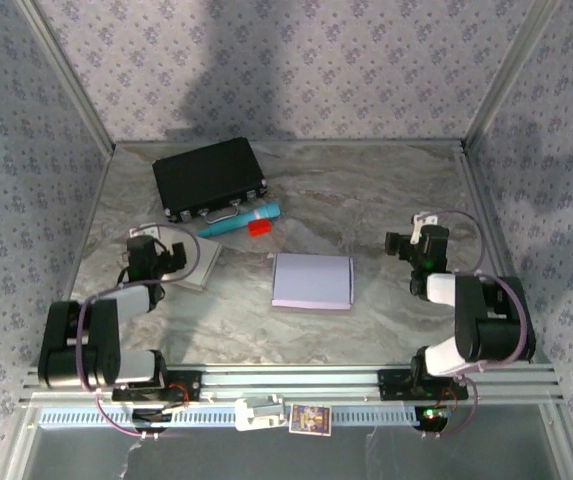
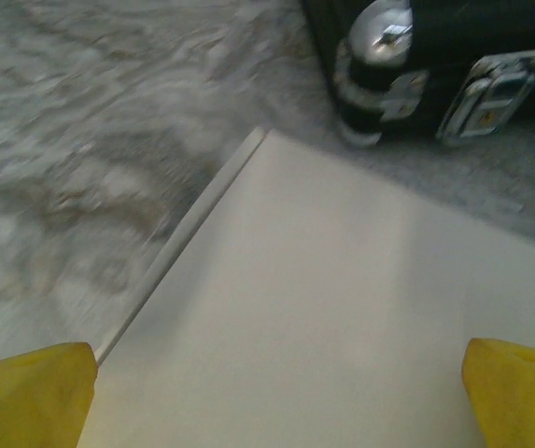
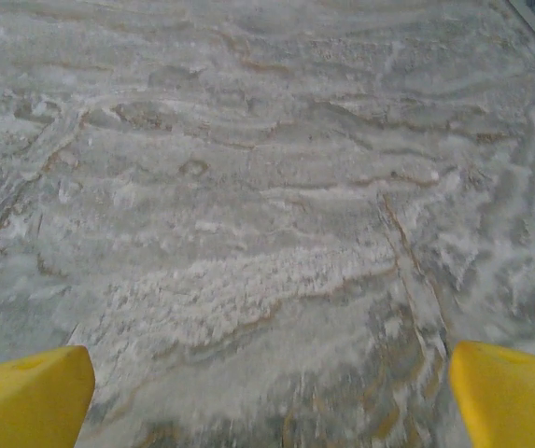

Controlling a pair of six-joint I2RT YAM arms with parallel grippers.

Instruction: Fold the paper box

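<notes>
In front of the black case (image 1: pixel 209 178), toward its left end, the left gripper (image 2: pixel 276 392) hovers spread wide over the flat white paper box (image 1: pixel 194 266). A pale lavender box (image 1: pixel 313 281) lies in front and to the right of the case. Farther right of the case, the right gripper (image 3: pixel 267 397) gapes wide, empty, over the table (image 3: pixel 248 187).

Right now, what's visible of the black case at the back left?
The black case is a rectangular, hard-looking shell, shut, lying flat and slightly skewed on the marbled table, back left. Its near edge carries silvery latches and a rounded metal corner cap. A teal pen lies by that edge; contact is unclear.
</notes>
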